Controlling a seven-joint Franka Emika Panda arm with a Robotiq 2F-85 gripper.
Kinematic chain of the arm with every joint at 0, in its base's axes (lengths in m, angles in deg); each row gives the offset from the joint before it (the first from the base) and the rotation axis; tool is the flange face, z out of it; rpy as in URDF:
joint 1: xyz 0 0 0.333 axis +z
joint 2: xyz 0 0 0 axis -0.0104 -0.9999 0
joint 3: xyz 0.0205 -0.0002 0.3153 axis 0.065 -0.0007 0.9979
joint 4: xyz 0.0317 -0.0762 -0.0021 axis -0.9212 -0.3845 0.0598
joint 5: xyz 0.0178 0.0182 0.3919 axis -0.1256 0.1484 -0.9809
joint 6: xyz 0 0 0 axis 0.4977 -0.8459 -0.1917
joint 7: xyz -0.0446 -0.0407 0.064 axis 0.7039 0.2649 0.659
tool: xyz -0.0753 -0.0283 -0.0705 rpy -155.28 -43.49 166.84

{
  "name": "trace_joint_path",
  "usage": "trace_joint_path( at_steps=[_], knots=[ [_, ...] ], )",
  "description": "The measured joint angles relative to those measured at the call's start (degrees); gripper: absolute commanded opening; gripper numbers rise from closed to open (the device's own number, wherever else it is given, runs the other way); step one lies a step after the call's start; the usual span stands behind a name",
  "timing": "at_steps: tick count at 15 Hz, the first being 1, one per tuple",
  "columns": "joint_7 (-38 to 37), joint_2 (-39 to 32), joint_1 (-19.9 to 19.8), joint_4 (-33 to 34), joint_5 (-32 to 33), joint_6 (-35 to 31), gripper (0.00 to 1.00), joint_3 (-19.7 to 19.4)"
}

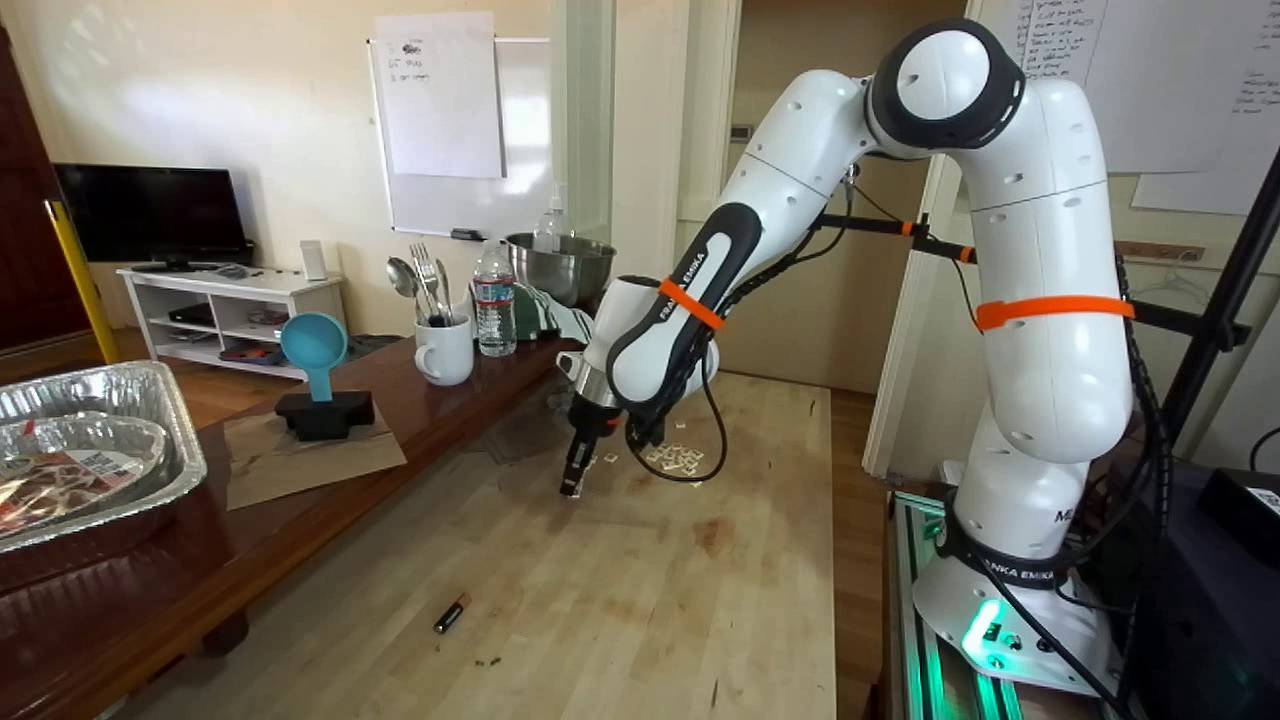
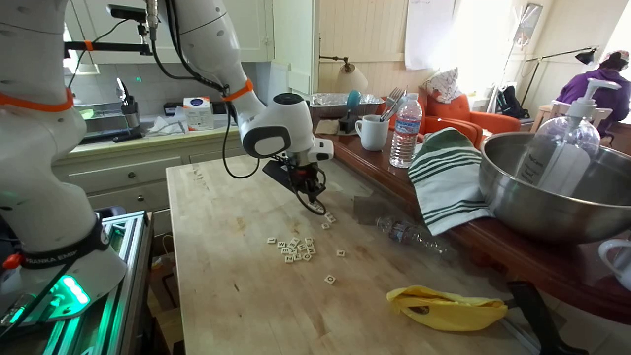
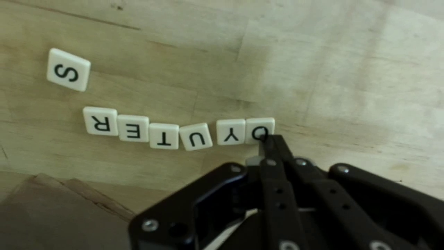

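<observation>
My gripper (image 3: 276, 140) is pressed tog., nothing visibly pinched, tip overlapping O tile (image 3: 256, 125); contact unclear. Letter-tile row (image 3: 164, 136) looks mostly lined up, but U tile (image 3: 196, 136) is skewed w/ gap to Y tile (image 3: 230, 132). S tile (image 3: 68, 69) off-row; loose tile pile (image 2: 301, 247) in an ext. view.

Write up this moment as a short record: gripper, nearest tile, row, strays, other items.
Gripper: jaws together; contact unclear
Nearest: O-like tile, partly hidden
Tile row: R, E, T, U, Y, left to right in wrist view
Apart: S tile
Elsewhere on table: loose tile cluster, battery, yellow banana-shaped item, bottle on its side
</observation>
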Motion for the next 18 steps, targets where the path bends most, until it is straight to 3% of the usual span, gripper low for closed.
trace_joint_path(
  at_steps=[10,18],
  knots=[
    [0.2,0.2,-0.3,-0.3,0.0,0.0,0.0,0.2],
    [1.9,0.3,-3.0,-0.6,-0.2,0.0,0.0,2.5]
  ],
)
